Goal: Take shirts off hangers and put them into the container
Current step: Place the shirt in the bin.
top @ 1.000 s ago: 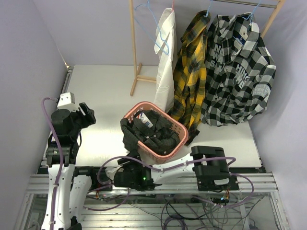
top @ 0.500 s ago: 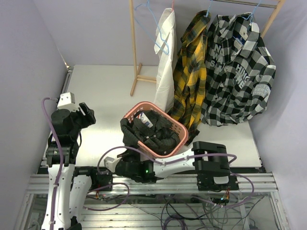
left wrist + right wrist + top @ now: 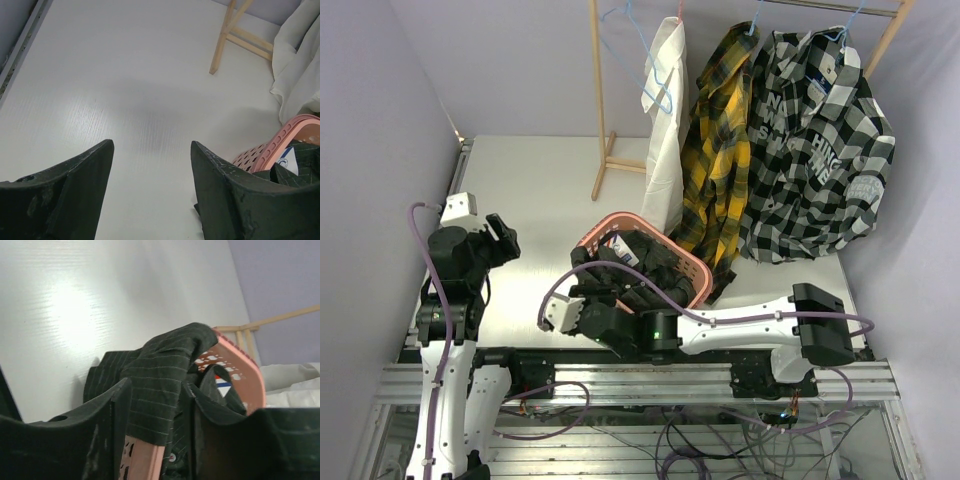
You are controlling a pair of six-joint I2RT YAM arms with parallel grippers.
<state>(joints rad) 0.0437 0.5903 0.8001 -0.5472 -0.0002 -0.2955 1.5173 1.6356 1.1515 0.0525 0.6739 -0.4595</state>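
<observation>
A: Where is the dark pinstriped shirt (image 3: 640,275) lying?

B: It is sitting bunched up inside the salmon-pink basket (image 3: 695,272), with part of it spilling over the near-left rim onto the table (image 3: 540,190).

A: And the right gripper (image 3: 157,387)?

B: It is reaching in from the right, low along the near edge, and pointing at that overhanging cloth. In the wrist view its fingers (image 3: 112,425) are standing partway apart, with a fold of the shirt and a bit of pink rim showing in the gap. I cannot tell whether they are pinching the cloth or only framing it.

A: What is the left gripper (image 3: 151,147) doing?

B: It is hovering over bare table to the left of the basket, well apart from it, with its fingers spread wide and nothing between them.

A: Are other shirts hanging?

B: Three are hanging on the wooden rack (image 3: 600,100) at the far side: the white shirt (image 3: 665,130) just beyond the basket, the yellow-and-black plaid shirt (image 3: 720,150) to its right, and the black-and-white checked shirt (image 3: 815,150) farthest right. An empty light blue hanger (image 3: 640,42) is dangling just left of the white one.
</observation>
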